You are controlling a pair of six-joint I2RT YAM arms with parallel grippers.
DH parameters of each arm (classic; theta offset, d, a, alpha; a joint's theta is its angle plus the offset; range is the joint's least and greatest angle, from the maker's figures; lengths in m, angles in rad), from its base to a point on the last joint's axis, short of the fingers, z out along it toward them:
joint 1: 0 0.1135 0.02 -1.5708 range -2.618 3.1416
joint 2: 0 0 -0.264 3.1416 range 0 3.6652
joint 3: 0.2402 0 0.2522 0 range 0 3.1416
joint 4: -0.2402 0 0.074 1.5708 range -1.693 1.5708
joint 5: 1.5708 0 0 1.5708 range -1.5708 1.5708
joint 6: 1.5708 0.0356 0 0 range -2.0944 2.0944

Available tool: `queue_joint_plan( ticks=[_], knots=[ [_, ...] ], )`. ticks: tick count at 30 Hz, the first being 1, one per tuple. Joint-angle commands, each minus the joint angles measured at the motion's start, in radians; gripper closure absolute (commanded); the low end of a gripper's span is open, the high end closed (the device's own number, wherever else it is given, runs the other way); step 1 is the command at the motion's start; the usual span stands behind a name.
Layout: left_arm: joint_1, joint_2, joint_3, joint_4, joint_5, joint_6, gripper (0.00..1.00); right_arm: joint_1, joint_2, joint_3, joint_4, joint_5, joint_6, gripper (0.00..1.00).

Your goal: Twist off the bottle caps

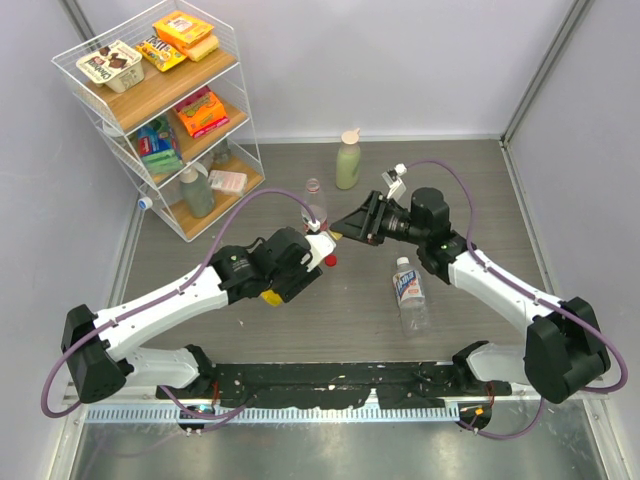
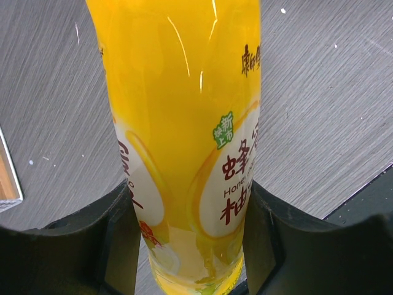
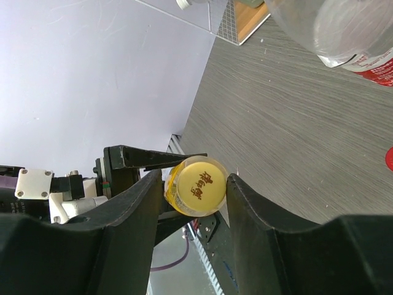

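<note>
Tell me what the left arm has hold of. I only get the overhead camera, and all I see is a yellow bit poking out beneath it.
Observer: Its wrist camera shows a bottle full of yellow-orange drink, clamped in the left end effector.
Visitor: And what is the right arm doing up against it?
Observer: The right wrist camera shows the right end effector pinching the yellow cap from both sides.
</note>
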Motion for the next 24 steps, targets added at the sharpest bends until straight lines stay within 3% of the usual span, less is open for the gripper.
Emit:
queue_joint_plan(
  ticks=[1, 3, 7, 11, 24],
  knots=[
    [-0.006, 0.001, 0.018, 0.022, -0.024, 0.003, 0.6, 0.025, 0.006, 0.016, 0.054, -0.012, 0.005, 0.49],
    [-0.006, 0.004, 0.02, 0.02, -0.028, 0.003, 0.6, 0.028, 0.008, 0.012, 0.057, -0.009, 0.003, 0.55],
    [-0.006, 0.004, 0.023, 0.019, -0.033, 0.0, 0.6, 0.03, -0.006, -0.001, 0.06, 0.01, 0.005, 0.79],
    [-0.006, 0.001, 0.023, 0.017, -0.037, 0.002, 0.61, 0.03, -0.025, -0.014, 0.062, 0.028, -0.004, 0.97],
    [-0.009, -0.017, 0.07, -0.006, -0.011, -0.003, 0.62, 0.031, -0.064, -0.072, 0.154, 0.005, -0.05, 0.98]
  ],
)
